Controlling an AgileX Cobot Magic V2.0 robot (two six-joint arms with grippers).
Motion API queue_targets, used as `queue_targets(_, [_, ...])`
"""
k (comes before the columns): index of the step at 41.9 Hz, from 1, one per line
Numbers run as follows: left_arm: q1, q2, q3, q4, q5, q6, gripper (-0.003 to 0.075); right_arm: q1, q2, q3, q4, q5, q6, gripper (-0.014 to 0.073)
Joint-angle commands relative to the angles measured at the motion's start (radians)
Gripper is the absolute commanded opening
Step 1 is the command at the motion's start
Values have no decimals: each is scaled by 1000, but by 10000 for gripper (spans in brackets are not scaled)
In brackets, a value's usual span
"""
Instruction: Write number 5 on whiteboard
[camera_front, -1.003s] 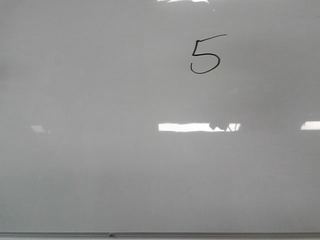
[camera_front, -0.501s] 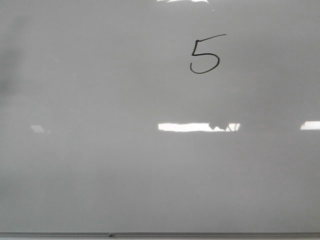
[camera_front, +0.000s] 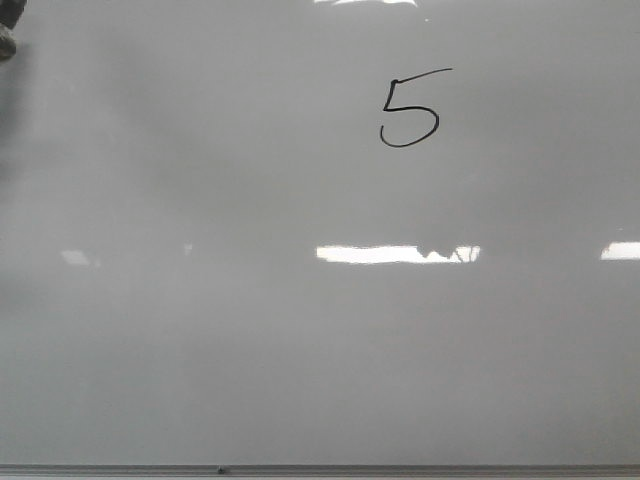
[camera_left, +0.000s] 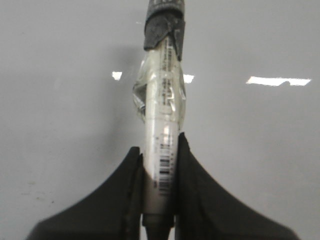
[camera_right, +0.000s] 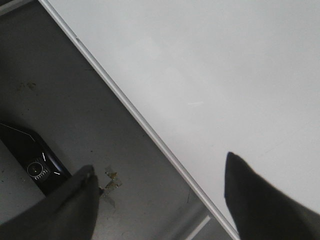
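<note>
A black hand-drawn number 5 (camera_front: 408, 110) stands on the whiteboard (camera_front: 300, 340) at the upper right of the front view. The board's grey metal edge (camera_front: 400, 469) runs along the bottom. My left gripper (camera_left: 159, 150) is shut on a white marker (camera_left: 161, 115) with a barcode label and dark cap end, held over the bare board (camera_left: 60, 100). A dark bit of that arm or marker shows at the top left corner of the front view (camera_front: 8, 30). My right gripper (camera_right: 160, 170) is open and empty, over the board's edge (camera_right: 125, 107).
In the right wrist view a dark grey surface (camera_right: 60, 100) lies beside the board, with a black device (camera_right: 35, 167) and scraps of clear tape (camera_right: 111, 182) on it. Bright light reflections (camera_front: 395, 254) lie across the board.
A dark object has come into the top left corner of the front view, and the shadow on the board's left side has grown. The 5 is unchanged.
</note>
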Motion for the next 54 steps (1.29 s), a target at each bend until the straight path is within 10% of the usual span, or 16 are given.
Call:
queue_targets(1, [3,35,-28,-42,-156,-12,10,-5,-5,-24,-6,-58,0,547])
queue_targets(15, [3,141,-32,-81,-187,-12,31,-5,-5,-24,-5,-60,0,547])
queue_targets(27, [3,156,-32,-60,-191,-12,309,-5,-5,-24,-5,-59,4,547])
queue_targets(37, [3,103,-32,42,-159,-12,337,-5,-5,-24,-5,-57,13,547])
queue_targets(54, [-62,-231,-103,128,440,-12,337,-5,-5,-27,-59,-16,203,547])
